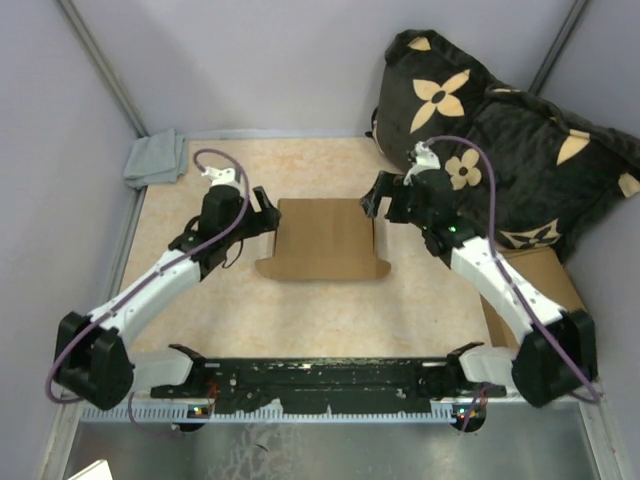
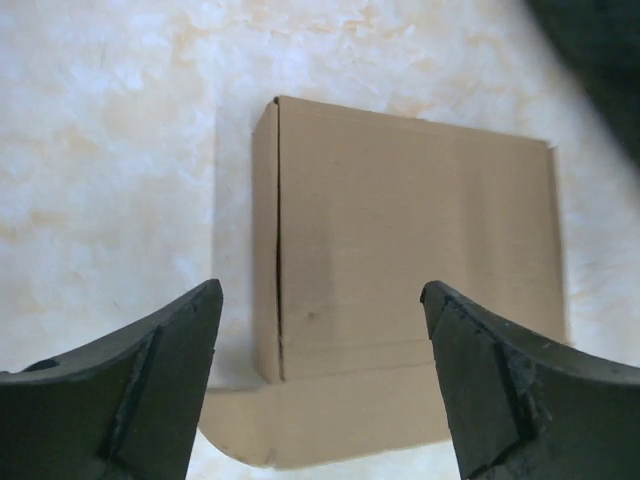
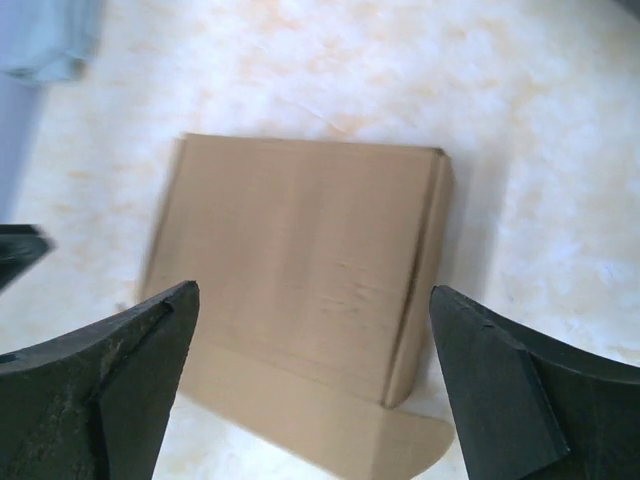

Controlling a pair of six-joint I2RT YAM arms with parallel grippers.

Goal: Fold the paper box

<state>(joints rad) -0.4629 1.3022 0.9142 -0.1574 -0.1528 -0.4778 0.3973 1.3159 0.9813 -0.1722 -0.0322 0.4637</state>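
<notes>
The left pincer (image 1: 266, 210) is released, its two black fingers (image 2: 150, 390) spread wide with nothing between them. The paper box (image 1: 325, 232) lies on the table (image 1: 300, 310) just beside its tips, on the side toward the other arm; whether the tips touch the box's edge cannot be told. From the left wrist the box sits ahead of the spread fingers, its top panel flat across it and one low side wall showing along its left edge. A flap (image 2: 330, 420) with a rounded corner lies flat on the table at the end nearer the fingers

The right pincer (image 1: 375, 197) is released too, its fingers (image 3: 520, 400) wide apart and gripping nothing, just beside the opposite side of the box near its far corner. The box lies between the two pincers

A black cushion (image 1: 500, 130) with tan flowers sits just behind the right pincer. Flat cardboard sheets (image 1: 545, 275) lie under the right arm. A grey cloth (image 1: 155, 158) lies well beyond the left pincer, at the table's far left corner
</notes>
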